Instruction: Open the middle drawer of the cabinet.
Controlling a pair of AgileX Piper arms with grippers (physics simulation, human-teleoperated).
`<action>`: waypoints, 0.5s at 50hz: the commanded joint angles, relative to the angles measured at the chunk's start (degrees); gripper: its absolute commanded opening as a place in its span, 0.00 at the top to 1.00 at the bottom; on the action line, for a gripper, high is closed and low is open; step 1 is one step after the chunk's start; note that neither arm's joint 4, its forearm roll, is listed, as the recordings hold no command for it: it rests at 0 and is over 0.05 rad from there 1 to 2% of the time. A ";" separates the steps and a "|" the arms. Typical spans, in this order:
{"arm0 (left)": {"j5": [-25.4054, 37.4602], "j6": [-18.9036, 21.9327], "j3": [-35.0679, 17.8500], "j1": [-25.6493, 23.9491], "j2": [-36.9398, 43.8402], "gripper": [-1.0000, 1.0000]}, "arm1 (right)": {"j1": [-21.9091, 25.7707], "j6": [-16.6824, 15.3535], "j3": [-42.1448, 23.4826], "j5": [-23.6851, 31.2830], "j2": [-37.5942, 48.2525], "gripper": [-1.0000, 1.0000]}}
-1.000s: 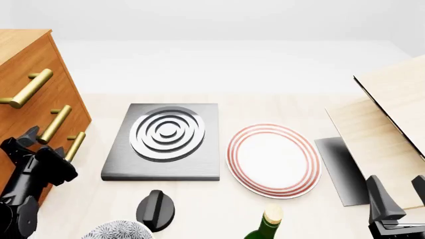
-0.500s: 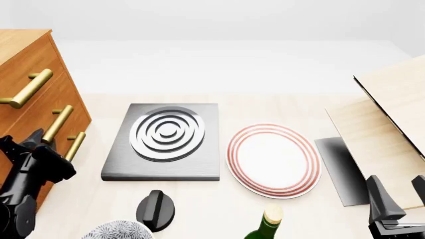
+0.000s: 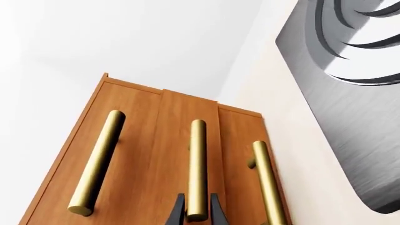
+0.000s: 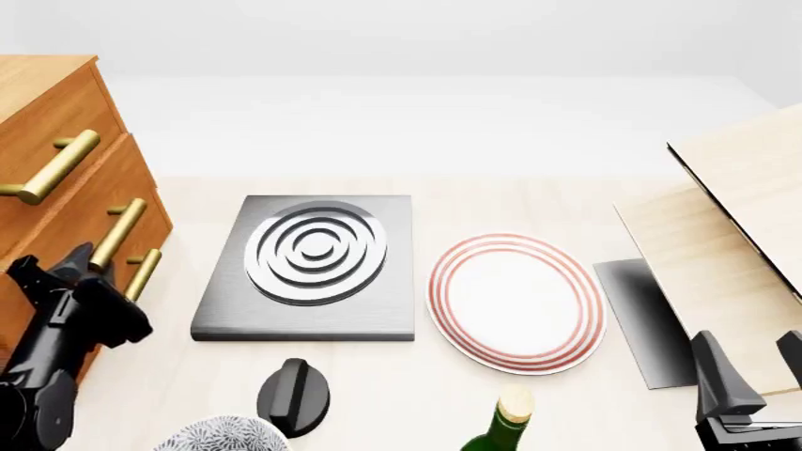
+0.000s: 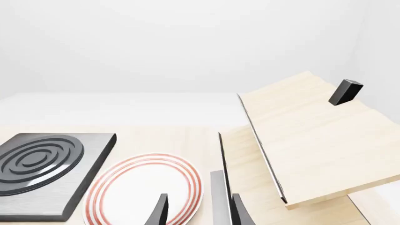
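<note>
The large orange-brown wooden cabinet [image 4: 51,178] with three brass bar handles is standing at the far left of the pale table [image 4: 527,202], and everything else is sitting to its right. The pale light-wood boards [image 4: 739,216] are leaning at the opposite side, well apart from the cabinet. The square grey stove plate with concentric silver rings [image 4: 314,263] is lying just beside the cabinet, and the round white plate with red rim rings [image 4: 514,301] is lying beyond that, farther from the cabinet.

You are working the middle drawer [image 4: 94,202], the centre one of the cabinet's three, and its front is standing slightly proud of the drawer with the lowest handle. Your left gripper [image 3: 196,213] is closing its black fingers [image 3: 178,213] on either side of the near end of the drawer's brass bar handle [image 3: 197,164], pinching it between them.

Your right gripper [image 5: 196,211] is hanging far from the cabinet, near the boards, with its fingers parted and nothing between them. The green glass bottle with a cork top [image 4: 505,423] and the black round knob [image 4: 293,395] are sitting at the near edge, right of the cabinet.
</note>
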 commanded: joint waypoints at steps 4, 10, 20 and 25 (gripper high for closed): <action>0.01 1.05 1.49 -5.76 1.34 1.00 | 0.05 0.03 0.00 0.33 -0.62 0.00; 0.01 1.41 2.38 -6.86 0.37 1.00 | 0.06 0.02 0.00 0.32 -0.61 0.00; 0.01 1.95 2.62 -7.83 -0.12 1.00 | 0.07 0.03 0.00 0.33 -0.63 0.00; 0.01 2.07 3.35 -8.89 -0.92 1.00 | 0.06 0.02 0.00 0.33 -0.62 0.00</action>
